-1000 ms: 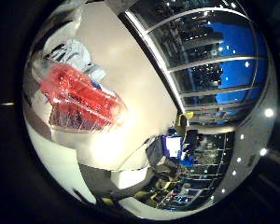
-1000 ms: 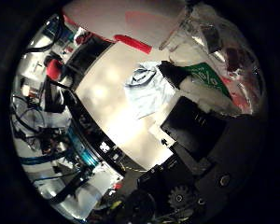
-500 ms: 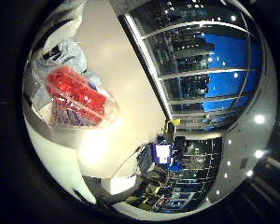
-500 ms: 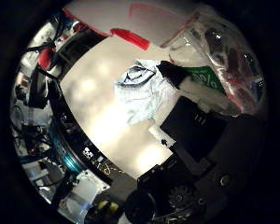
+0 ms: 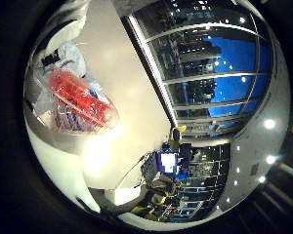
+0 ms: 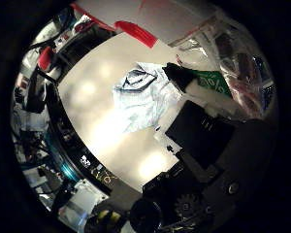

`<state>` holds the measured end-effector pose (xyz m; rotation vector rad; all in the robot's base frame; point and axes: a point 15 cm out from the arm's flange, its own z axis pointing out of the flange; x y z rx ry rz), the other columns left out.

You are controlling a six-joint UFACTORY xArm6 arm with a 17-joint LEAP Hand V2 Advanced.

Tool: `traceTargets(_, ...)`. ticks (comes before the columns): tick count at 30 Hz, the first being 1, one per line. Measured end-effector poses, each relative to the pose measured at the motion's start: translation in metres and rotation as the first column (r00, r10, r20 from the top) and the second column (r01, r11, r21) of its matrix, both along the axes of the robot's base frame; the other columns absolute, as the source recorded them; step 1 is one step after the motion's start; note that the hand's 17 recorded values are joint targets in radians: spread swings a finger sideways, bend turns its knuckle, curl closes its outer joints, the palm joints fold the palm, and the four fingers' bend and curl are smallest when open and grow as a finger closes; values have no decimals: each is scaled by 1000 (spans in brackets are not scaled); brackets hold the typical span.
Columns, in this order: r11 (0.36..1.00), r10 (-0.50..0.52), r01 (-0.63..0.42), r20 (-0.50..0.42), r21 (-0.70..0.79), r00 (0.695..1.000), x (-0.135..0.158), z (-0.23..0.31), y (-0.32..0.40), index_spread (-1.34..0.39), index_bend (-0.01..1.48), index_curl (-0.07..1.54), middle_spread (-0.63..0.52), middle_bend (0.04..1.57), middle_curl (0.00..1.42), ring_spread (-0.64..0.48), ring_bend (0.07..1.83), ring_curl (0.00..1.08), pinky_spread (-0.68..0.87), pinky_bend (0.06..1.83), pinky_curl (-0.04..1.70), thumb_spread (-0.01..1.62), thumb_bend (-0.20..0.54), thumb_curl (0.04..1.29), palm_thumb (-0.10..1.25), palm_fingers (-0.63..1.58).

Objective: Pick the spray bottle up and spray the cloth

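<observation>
A pale, crumpled cloth with a dark printed patch (image 6: pixel 143 99) lies on the light beige worktop (image 6: pixel 99 121), in the upper middle of the thumb-side frame. Just beside it, to the right, is the robot hand's white thumb with a black tip, in front of the green label of the clear spray bottle it holds, the thumb's tip reaching the cloth's edge. The black and white body of the robot hand (image 6: pixel 203 145) fills the lower right of that frame, close under the bottle. Its fingers hold the bottle.

In the little-finger-side frame, the clear spray bottle, showing red, is held above the worktop at the upper left. Dark glass windows (image 5: pixel 210 63) with blue reflections fill the upper right.
</observation>
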<state>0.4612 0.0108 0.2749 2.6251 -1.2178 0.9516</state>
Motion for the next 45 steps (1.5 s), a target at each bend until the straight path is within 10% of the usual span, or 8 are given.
traceTargets(16,971,-93,74,76,228,993,5,41,28,-257,1113,993,-136,1384,812,-260,1313,918,-160,941,1497,166,-21,928,1061,1088)
traceTargets(33,507,-66,127,-109,852,992,-32,101,195,-253,1123,981,-137,1381,817,-261,1311,922,-162,940,1497,165,-21,928,1060,1087)
traceTargets(45,408,132,-28,-29,912,991,-51,80,284,-254,1120,986,-135,1383,816,-261,1309,923,-163,939,1497,188,-20,936,1063,1089)
